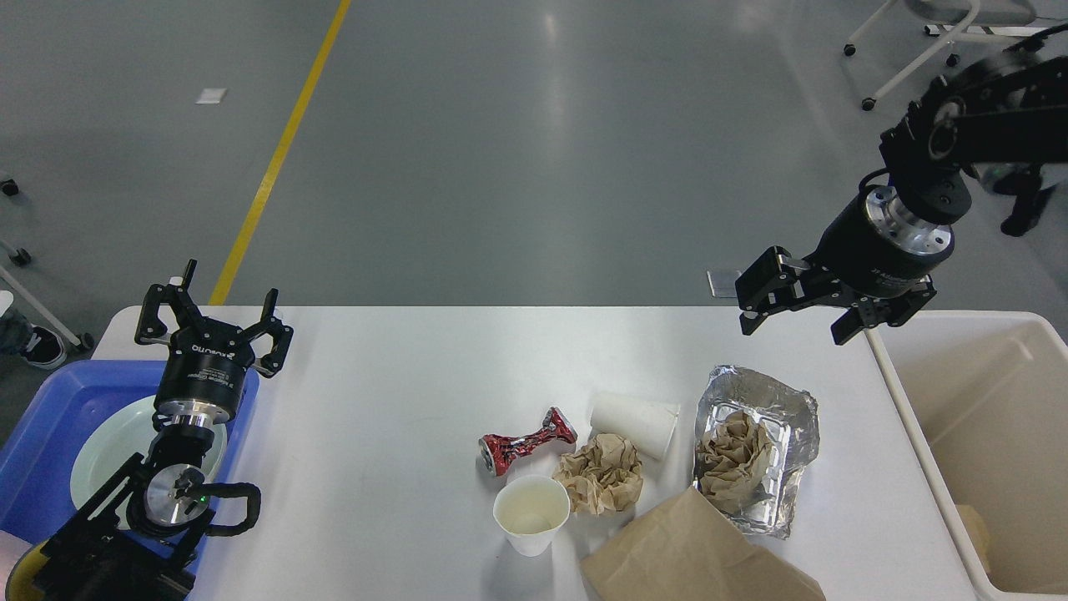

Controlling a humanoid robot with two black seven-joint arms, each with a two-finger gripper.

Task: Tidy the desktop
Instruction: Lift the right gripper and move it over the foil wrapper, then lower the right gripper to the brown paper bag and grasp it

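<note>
- White and smooth with a slight gloss, the table [375,434] is a large rectangle with rounded corners; it fills the near middle of the view, between a tray on its left and a bin on its right.
- At the far left, a blue plastic tray [33,451] holds a pale round plate [104,451].
- Above the tray's right edge the left hand [219,307] points away from the viewer, its fingers spread and holding nothing.
- Near the table's middle lies a crushed red can [526,441]; just in front of it stands a white paper cup [531,513], upright.
- A crumpled brown paper ball [601,477] sits just right of the cup, with a second white cup [636,424] lying on its side behind it.
- Further right is a foil tray [784,417] with crumpled brown paper [734,455] inside; a flat brown paper bag [692,555] lies at the near edge, overlapping the foil's corner.
- The right hand [793,313] hangs over the table's far right edge, released and empty.
- A cream bin [968,392] stands at the right of the table.
- Beyond lies a grey, glossy floor [534,150] with a yellow line [279,150] on the left.
</note>
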